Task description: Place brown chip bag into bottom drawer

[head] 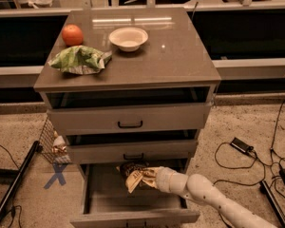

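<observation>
The brown chip bag (pixel 133 175), pale yellow with a dark brown part, hangs crumpled over the open bottom drawer (pixel 133 215), just under the middle drawer's front. My gripper (pixel 147 178) reaches in from the lower right on a white arm and is opening around the bag's right side. The bag hides the fingertips. The bottom drawer is pulled far out and its grey floor shows under the bag.
On the cabinet top (pixel 180 56) lie an orange (pixel 72 34), a white bowl (pixel 128 38) and a green-and-white chip bag (pixel 80 60). The top drawer (pixel 128 118) and middle drawer (pixel 130 151) stand slightly open. Cables (pixel 247 148) lie on the floor at right, a wire basket (pixel 52 141) at left.
</observation>
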Available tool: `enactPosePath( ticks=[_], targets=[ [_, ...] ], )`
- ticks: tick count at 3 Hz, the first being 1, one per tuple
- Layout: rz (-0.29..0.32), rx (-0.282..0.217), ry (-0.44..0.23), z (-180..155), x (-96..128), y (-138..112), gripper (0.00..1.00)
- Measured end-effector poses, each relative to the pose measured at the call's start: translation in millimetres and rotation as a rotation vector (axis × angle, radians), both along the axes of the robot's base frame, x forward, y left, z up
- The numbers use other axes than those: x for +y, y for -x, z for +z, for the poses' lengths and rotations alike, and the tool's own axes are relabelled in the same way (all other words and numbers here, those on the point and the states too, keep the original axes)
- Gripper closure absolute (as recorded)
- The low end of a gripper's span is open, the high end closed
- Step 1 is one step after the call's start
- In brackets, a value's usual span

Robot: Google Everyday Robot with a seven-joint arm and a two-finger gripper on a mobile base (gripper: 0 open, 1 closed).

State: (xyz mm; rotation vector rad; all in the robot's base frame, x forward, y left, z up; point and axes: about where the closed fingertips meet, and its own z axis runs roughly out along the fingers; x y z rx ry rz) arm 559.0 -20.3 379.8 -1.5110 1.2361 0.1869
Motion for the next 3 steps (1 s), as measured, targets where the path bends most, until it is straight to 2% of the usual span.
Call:
enactPosePath(
  ticks=[1, 2, 3],
  targets=[
    [0.003, 0.001, -0.002, -0.2, 2.0, 0.4, 0.18],
    [0.006, 0.001, -0.003, -0.3, 3.9, 0.8, 0.0],
    [0.006, 0.001, -0.003, -0.3, 4.0, 0.8, 0.0]
  ],
)
